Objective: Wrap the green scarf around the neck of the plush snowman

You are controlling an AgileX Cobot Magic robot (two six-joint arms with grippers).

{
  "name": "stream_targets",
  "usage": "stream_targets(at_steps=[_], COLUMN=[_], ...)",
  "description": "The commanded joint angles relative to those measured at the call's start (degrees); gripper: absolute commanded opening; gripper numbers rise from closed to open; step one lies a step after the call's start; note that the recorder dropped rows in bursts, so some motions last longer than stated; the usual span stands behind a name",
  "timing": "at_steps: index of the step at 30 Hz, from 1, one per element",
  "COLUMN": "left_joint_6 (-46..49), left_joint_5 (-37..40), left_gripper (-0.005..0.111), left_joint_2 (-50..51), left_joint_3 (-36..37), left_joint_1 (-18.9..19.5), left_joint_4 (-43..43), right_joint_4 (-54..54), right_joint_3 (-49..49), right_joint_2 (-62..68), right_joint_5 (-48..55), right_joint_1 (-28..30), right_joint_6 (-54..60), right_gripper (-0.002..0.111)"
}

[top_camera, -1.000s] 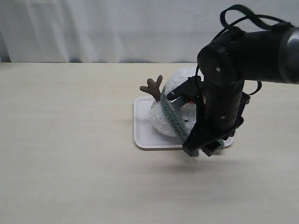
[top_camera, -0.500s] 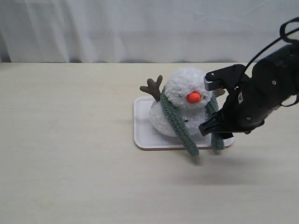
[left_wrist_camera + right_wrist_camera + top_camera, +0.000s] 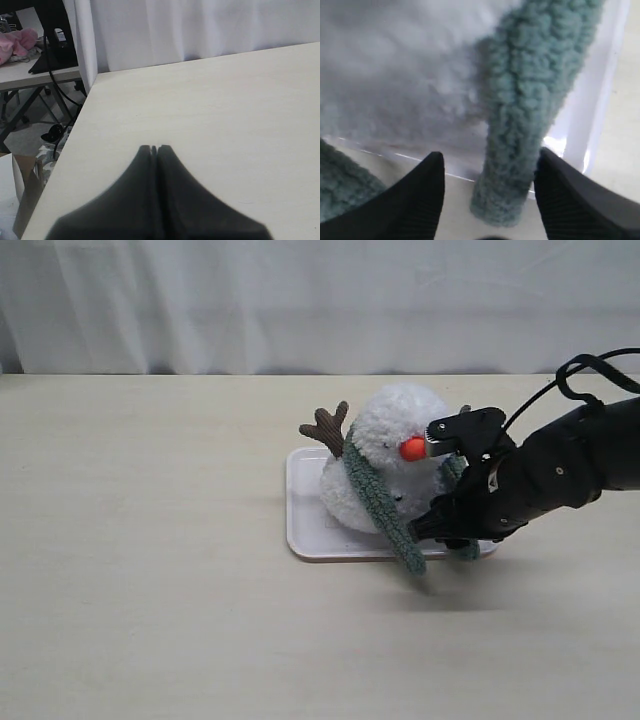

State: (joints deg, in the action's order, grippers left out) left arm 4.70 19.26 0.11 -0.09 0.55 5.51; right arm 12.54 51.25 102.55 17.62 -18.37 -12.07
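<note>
Since the scarf is already draped over the plush, what matters now is how its loose tail lies against the open right gripper. The table (image 3: 150, 590) carries a white tray (image 3: 305, 530), which sits right of the middle and somewhat nearer the far edge than the near one. On it stands the plush snowman (image 3: 395, 415), facing the near edge. The green scarf (image 3: 378, 502) passes over the snowman's neck (image 3: 392, 472) at the sides. One tail runs down the front to the tray's near rim. A second tail hangs on the side toward the table's right edge, mostly hidden behind the arm in the exterior view.

The right gripper (image 3: 490, 157) is low at the tray's near right corner with its fingers spread. In the right wrist view this second tail lies between them, its rounded end spilling over the tray rim. The tail's long axis runs from the neck down toward the near edge, straight into the gap, so it appears placed to close on the tail. I cannot tell whether either finger touches it.

The left gripper (image 3: 154, 148) has its tips pressed together on nothing, above the table's near left part, so the right arm is far nearer.
</note>
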Motion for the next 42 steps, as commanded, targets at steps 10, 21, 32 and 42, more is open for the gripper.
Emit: stream_targets(at_steps=[10, 21, 32, 42], left_joint_6=[-0.03, -0.03, -0.03, -0.03], left_joint_5=[-0.75, -0.81, -0.81, -0.69], left_gripper=[0.000, 0.000, 0.000, 0.000], left_joint_2=[-0.11, -0.11, -0.11, -0.11], left_joint_3=[0.09, 0.09, 0.09, 0.09], left_joint_1=[0.04, 0.04, 0.04, 0.04], left_joint_4=[-0.12, 0.03, 0.03, -0.24], right_joint_4=[-1.74, -8.86, -51.26, -51.26], right_joint_3=[-0.17, 0.54, 2.72, 2.72], right_joint_2=[1.02, -5.62, -5.66, 0.23], right_joint_5=[-1.09, 10.60, 16.37, 14.51], right_joint_1=[1.61, 1.61, 1.61, 1.61], right_joint_6=[-0.33, 3.00, 35.20, 36.68], right_gripper=[0.020, 0.004, 0.004, 0.005])
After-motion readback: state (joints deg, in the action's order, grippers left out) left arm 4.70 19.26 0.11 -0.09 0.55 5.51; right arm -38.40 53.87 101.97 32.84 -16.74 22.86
